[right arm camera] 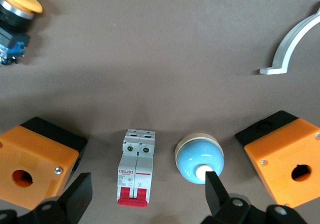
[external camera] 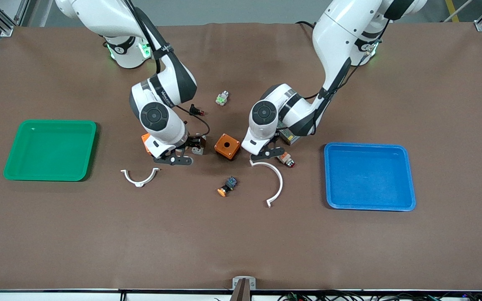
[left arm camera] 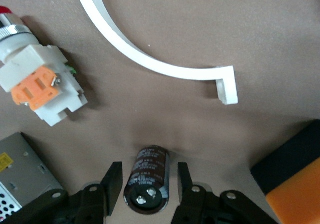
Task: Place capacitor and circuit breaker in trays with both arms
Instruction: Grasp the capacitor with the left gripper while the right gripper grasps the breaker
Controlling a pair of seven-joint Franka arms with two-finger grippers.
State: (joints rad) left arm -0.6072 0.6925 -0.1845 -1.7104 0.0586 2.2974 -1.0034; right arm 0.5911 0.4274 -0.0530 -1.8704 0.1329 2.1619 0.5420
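The brown worktop [external camera: 241,234] carries a green tray [external camera: 50,149] toward the right arm's end and a blue tray [external camera: 368,175] toward the left arm's end, both empty, likely the drop spots. The right claw [right arm camera: 145,196] hangs spread over the circuit breaker [right arm camera: 136,166], which lies between two orange boxes, beside a blue knob [right arm camera: 199,159]. The left claw [left arm camera: 147,186], also spread, straddles the upright capacitor [left arm camera: 148,178], ready to pinch.
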